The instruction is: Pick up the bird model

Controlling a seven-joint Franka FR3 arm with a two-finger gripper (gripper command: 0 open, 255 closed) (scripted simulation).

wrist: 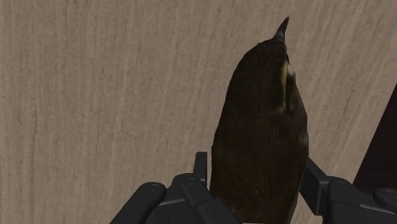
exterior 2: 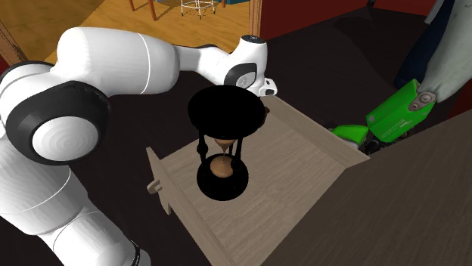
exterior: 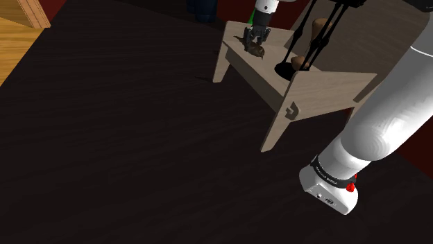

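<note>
On the pale wooden table standing on the dark floor [exterior: 139, 138], the bird model [wrist: 261, 127] sits clasped between the gripper's [exterior: 255, 40] fingers (grasp seemingly made), so next comes a steady lift clear of the hourglass [exterior 2: 227, 113].

No readable text in my camera views.
In the shoulder view I see faint white lettering on a black band [exterior: 332, 179] around the arm [exterior: 388, 118], too small to read.

A small wooden table on the floor [exterior: 139, 138], on it hourglass [exterior 2: 222, 172] beside bird model [wrist: 261, 127], fingers [wrist: 316, 181] either side
</note>
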